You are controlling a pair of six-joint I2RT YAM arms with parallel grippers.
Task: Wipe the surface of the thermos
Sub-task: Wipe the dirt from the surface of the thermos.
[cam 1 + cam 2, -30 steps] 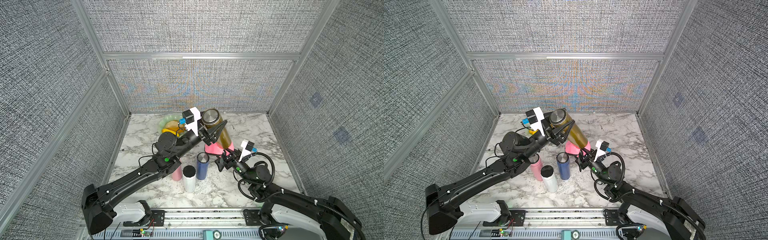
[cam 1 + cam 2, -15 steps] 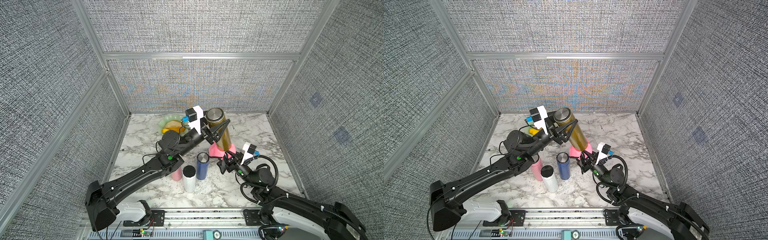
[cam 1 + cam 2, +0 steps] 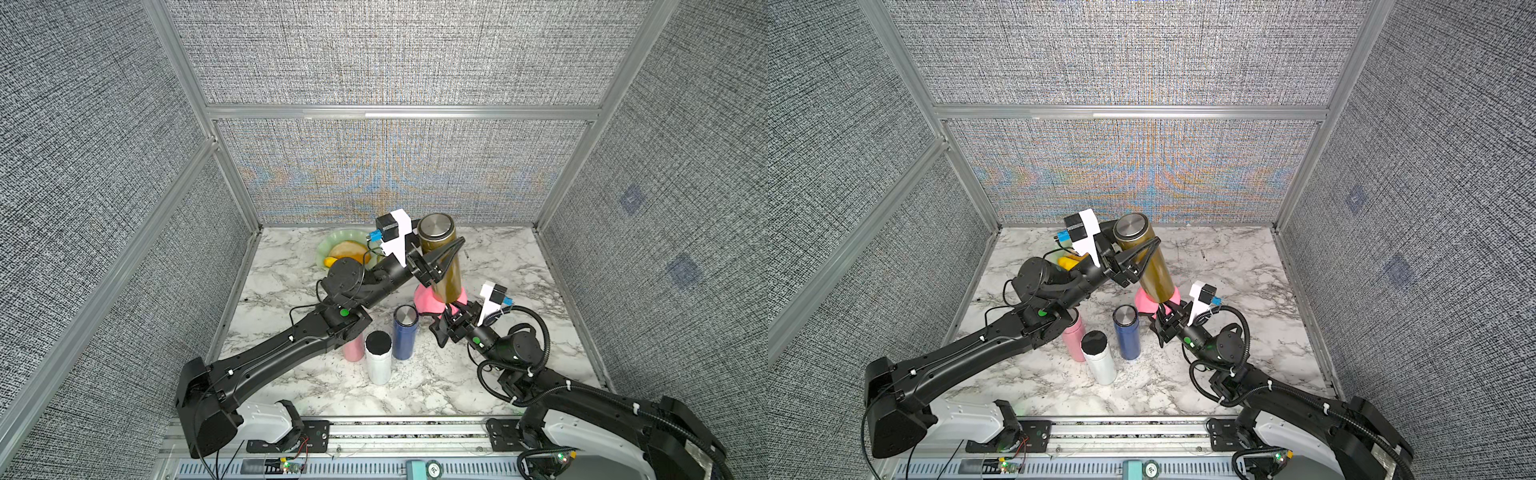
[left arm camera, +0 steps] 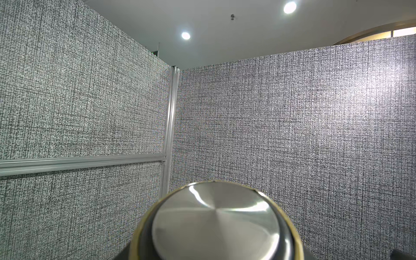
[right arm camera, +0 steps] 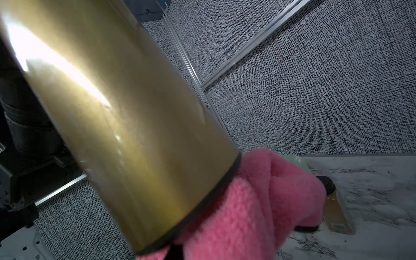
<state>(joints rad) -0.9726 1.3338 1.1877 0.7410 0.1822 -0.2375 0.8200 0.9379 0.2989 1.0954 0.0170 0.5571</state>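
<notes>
Over marble table (image 3: 291, 386), left fingers (image 3: 449, 251) clamp gold thermos (image 3: 451, 282); right fingers (image 3: 437, 330), mostly hidden, pinch pink cloth (image 3: 426, 305)

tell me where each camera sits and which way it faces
Top views: high in front, looking down on the table; both arms show, left arm jaws on the gold thermos, right arm jaws on the pink cloth at its base.
Left wrist: on the left arm, facing up past the thermos lid to walls and ceiling; no arm shows.
Right wrist: on the right arm, facing the thermos body and cloth; dark left-arm parts show.
Shared: all show the thermos.
</notes>
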